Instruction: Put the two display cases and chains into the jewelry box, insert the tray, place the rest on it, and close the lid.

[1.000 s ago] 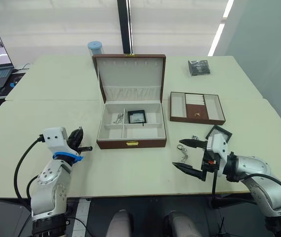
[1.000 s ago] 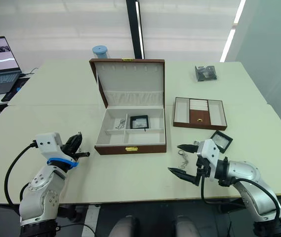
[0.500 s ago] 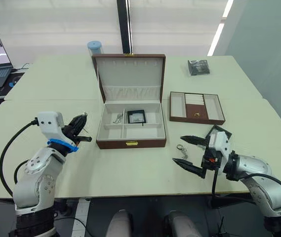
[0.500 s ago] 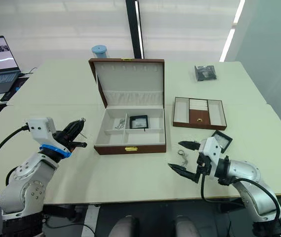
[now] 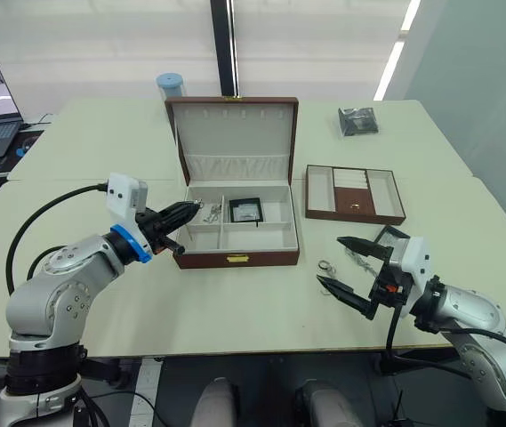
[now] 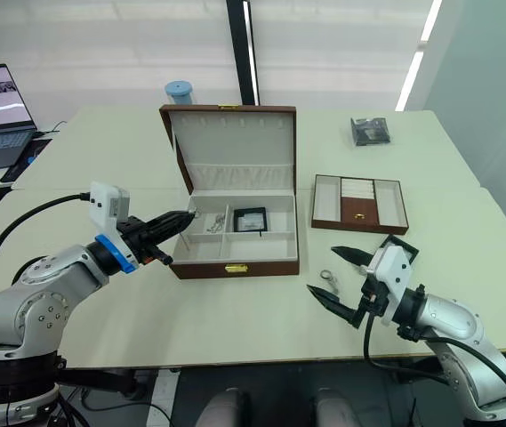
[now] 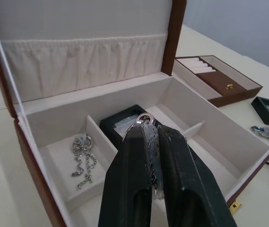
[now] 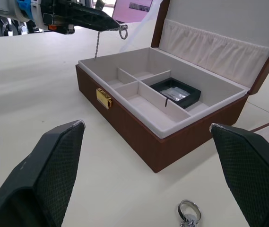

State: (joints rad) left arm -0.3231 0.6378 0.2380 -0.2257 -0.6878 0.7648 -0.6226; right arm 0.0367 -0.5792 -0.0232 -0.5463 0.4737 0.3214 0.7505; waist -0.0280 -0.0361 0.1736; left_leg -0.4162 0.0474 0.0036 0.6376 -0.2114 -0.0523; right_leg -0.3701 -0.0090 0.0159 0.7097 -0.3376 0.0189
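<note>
The jewelry box (image 5: 236, 233), a rectangular brown leather-look case with cream compartments, stands open mid-tabletop (image 5: 235, 302), its cream-lined hinged lid (image 5: 233, 138) upright behind. To its right lies the shallow brown tray (image 5: 355, 193) with cream side pockets. One flat black square display case (image 5: 245, 210) rests in the box's rear right compartment; the other display case (image 6: 402, 247) sits on the tabletop just behind the right gripper (image 5: 352, 275), whose fingers are spread wide with nothing between them. The left gripper (image 5: 188, 213) hovers over the box's left edge, fingers pressed together on a thin silver chain (image 8: 97, 43) that dangles below. A second chain (image 7: 83, 158) already lies in the rear left compartment; a ringed chain (image 6: 327, 279) waits on the tabletop. Released too early, the dangling chain would likely drape over the wall or fall outside
</note>
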